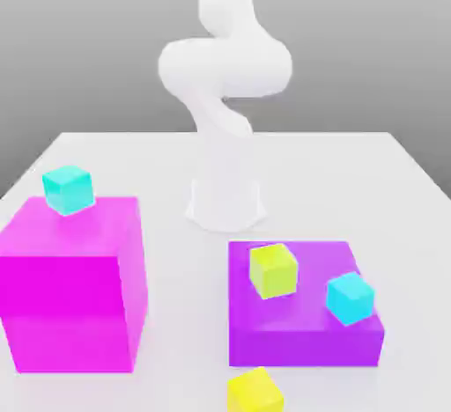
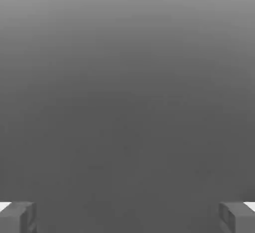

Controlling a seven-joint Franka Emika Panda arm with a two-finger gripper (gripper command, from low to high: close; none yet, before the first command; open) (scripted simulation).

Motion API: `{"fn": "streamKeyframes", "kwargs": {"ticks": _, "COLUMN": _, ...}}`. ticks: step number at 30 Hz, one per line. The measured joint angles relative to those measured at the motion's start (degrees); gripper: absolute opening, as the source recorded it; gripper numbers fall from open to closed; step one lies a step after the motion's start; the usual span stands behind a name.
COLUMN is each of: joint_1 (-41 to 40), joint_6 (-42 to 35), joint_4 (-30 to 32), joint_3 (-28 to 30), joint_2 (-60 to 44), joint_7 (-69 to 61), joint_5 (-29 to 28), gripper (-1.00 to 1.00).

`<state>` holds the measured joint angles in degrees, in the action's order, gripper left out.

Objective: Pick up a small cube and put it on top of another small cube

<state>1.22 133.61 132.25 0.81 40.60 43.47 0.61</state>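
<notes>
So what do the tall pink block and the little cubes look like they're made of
It's a render, so this is a guess. The pink block looks like smooth matte plastic: flat colour, no grain, soft shading. The cyan cube on it and the yellow cube on the purple slab look alike.

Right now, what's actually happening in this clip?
Nothing is being handled yet. The white arm stands upright on the table, its pincer open and holding nothing. One teal cube sits on the tall pink block; a yellow cube and another teal cube sit on the low purple block.
</notes>
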Motion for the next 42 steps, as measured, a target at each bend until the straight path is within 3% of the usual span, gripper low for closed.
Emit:
{"fn": "streamKeyframes", "kwargs": {"ticks": 17, "joint_1": 6.1, "joint_6": 12.5, "joint_4": 3.2, "joint_3": 3.1, "joint_2": -35.7, "joint_7": -16.1, "joint_5": 4.1, "gripper": 0.0}}
{"fn": "streamKeyframes", "kwargs": {"ticks": 31, "joint_1": 6.2, "joint_6": 26.3, "joint_4": 3.7, "joint_3": 1.9, "joint_2": -64.5, "joint_7": -22.9, "joint_5": 2.5, "gripper": 0.0}}
{"fn": "streamKeyframes", "kwargs": {"ticks": 32, "joint_1": 6.0, "joint_6": 27.6, "joint_4": 3.4, "joint_3": 1.7, "joint_2": -66.2, "joint_7": -23.0, "joint_5": 2.7, "gripper": -1.0}}
{"fn": "streamKeyframes", "kwargs": {"ticks": 38, "joint_1": 5.9, "joint_6": 28.2, "joint_4": 3.2, "joint_3": 1.5, "joint_2": -67.0, "joint_7": -23.1, "joint_5": 2.7, "gripper": -1.0}}
{"fn": "streamKeyframes", "kwargs": {"ticks": 42, "joint_1": 6.3, "joint_6": 23.7, "joint_4": 4.3, "joint_3": 2.1, "joint_2": -61.4, "joint_7": -22.6, "joint_5": 2.0, "gripper": -1.0}}
